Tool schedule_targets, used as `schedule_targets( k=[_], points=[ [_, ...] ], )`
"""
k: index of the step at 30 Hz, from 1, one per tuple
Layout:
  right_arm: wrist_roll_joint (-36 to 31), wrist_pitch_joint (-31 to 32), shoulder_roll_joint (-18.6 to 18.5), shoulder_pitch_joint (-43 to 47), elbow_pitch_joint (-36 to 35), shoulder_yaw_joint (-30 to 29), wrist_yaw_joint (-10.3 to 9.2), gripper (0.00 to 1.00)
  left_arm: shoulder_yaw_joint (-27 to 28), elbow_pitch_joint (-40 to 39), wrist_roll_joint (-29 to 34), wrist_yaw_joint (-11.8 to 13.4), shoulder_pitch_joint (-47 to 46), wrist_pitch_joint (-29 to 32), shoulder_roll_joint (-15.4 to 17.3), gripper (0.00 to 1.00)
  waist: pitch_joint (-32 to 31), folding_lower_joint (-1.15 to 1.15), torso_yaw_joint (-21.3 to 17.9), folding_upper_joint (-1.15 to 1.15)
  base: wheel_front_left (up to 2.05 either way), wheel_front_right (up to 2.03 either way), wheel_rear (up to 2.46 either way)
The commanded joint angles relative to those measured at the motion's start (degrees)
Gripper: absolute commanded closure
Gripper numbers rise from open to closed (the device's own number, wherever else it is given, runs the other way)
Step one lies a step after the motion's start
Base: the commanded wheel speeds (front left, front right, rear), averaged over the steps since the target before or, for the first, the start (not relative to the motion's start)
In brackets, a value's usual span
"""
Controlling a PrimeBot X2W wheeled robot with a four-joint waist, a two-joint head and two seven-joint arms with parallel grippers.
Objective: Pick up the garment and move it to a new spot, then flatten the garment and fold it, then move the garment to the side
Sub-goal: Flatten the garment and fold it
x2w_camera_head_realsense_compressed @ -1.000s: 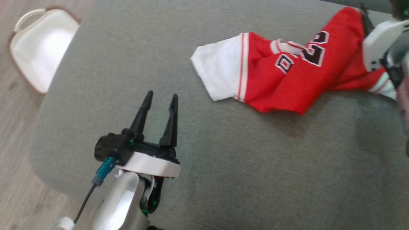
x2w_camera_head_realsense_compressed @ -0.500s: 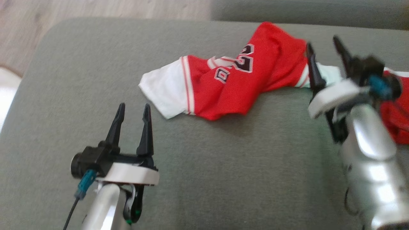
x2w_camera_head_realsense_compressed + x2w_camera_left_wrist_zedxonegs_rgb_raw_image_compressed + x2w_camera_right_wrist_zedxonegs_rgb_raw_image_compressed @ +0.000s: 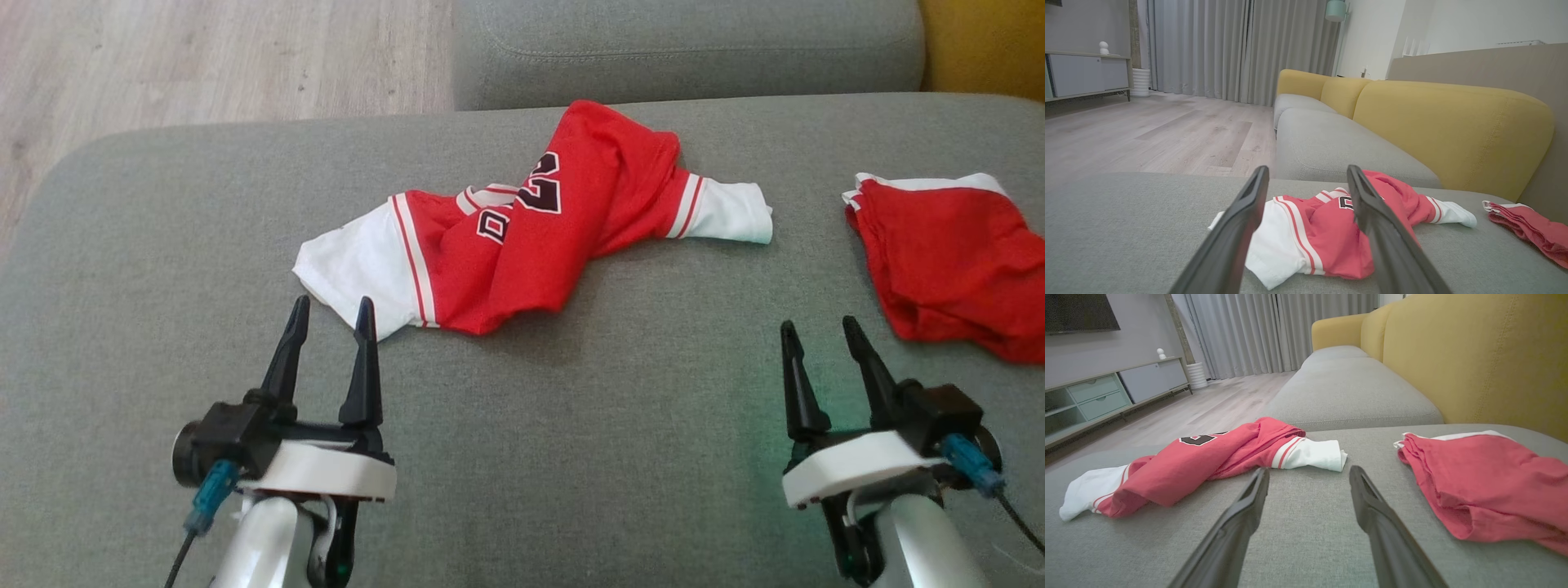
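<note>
Two end effectors, each with dark tapered fingers spread and gripping nothing, point toward a jersey (image 3: 522,237): the left end effector (image 3: 333,300) just beside its white sleeve, the right end effector (image 3: 817,322) well apart from it. Red, with white sleeves, striped trim and black numerals, the jersey lies twisted on a grey woven sofa cushion (image 3: 571,457). Right of the jersey lies a folded red garment (image 3: 947,245).
</note>
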Motion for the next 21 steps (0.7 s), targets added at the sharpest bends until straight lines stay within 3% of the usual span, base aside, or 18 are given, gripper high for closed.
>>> schedule_targets(
  k=[1, 12, 21],
  points=[
    [0.1, -0.3, 0.3, -2.8, -2.5, 1.8, -0.04, 0.00, 2.1, -1.9, 0.6, -0.1, -1.3, -0.5, 0.5, 0.00, 0.1, 0.01, 0.0, 0.00, 0.00, 0.00, 0.00],
    [-1.7, 2.9, 0.3, -2.8, -5.2, 6.5, -0.04, 0.00, 1.3, -1.7, 0.7, -0.6, -2.0, -0.5, 0.5, 0.00, 1.2, 0.01, 2.2, 0.00, 0.00, 0.00, 0.00],
    [-2.2, 9.3, 0.3, -6.9, 1.3, 15.1, -0.04, 0.00, 0.1, -1.4, 0.0, -0.7, -3.6, -0.5, 0.5, 0.00, 3.9, 0.01, 6.6, 0.00, 0.00, 0.00, 0.00]
  ],
)
